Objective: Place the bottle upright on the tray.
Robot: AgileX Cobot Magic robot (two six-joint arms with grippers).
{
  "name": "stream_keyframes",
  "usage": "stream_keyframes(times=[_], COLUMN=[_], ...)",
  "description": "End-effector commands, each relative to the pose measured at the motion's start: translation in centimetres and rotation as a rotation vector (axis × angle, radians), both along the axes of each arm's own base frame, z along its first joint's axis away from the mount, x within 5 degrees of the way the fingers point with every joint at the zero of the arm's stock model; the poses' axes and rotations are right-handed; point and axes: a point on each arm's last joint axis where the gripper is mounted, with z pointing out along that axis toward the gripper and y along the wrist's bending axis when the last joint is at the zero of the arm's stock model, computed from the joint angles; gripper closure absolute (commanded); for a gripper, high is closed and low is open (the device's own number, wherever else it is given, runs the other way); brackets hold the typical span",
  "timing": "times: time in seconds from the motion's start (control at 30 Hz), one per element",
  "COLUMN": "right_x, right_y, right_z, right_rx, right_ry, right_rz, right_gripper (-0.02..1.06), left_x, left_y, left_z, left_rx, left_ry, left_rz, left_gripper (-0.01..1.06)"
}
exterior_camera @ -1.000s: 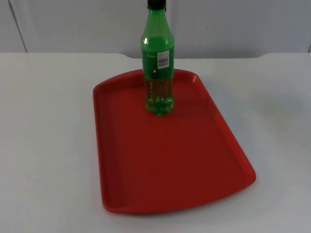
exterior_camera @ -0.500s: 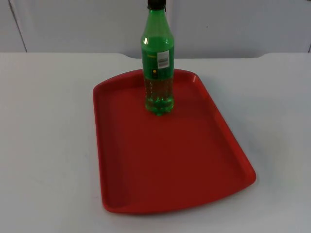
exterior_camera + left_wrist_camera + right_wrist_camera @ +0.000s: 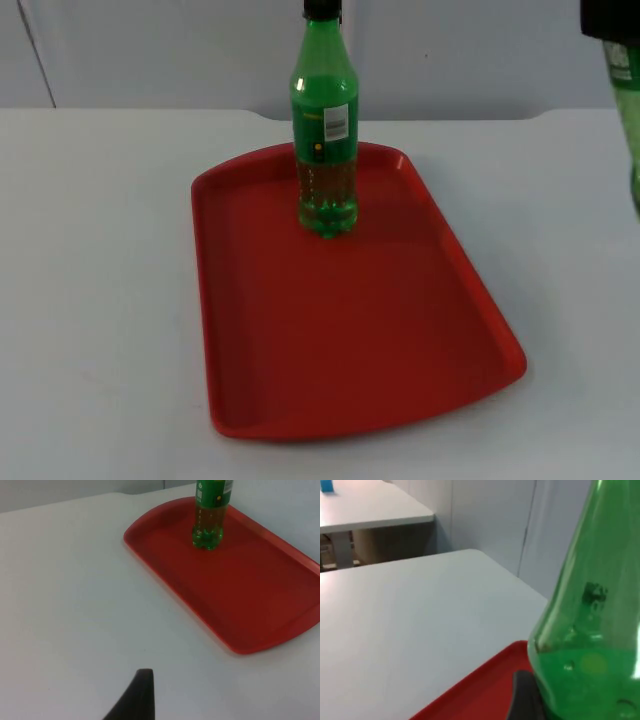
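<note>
A green bottle (image 3: 324, 140) with a black cap stands upright on the far end of the red tray (image 3: 400, 360); the left wrist view has that bottle (image 3: 209, 515) on the tray (image 3: 260, 605) too. A second green bottle (image 3: 626, 110) hangs above the table at the right edge, with my right gripper (image 3: 610, 18) shut around its middle. In the right wrist view this held bottle (image 3: 590, 645) looms close, the tray (image 3: 485, 695) just beyond it. My left gripper (image 3: 141, 695) waits over bare table, well short of the tray's left side.
The white table (image 3: 100, 280) spreads wide to the left of the tray and in front of it. The grey partition wall (image 3: 150, 50) closes the far side. Another white table (image 3: 365, 502) stands in the background of the right wrist view.
My right gripper has come in at the right edge of the top view carrying a second green bottle. The bottle on the tray and the tray have stayed put.
</note>
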Motion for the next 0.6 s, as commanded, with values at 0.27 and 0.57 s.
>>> stream_keyframes(times=[0.27, 0.57], right_x=[3.0, 5.1], right_y=[-2.3, -3.1], right_z=[3.3, 8.3], right_rx=[0.036, 0.207], right_ry=[0.03, 0.062], right_rz=[-0.405, -0.586], right_gripper=[1.05, 1.05], left_x=[-0.1, -0.1], left_y=[-0.2, -0.2], left_z=[-0.1, -0.1], left_rx=[-0.019, -0.024], left_ry=[0.005, 0.007], left_rz=[-0.018, -0.022], left_gripper=[0.0, 0.0])
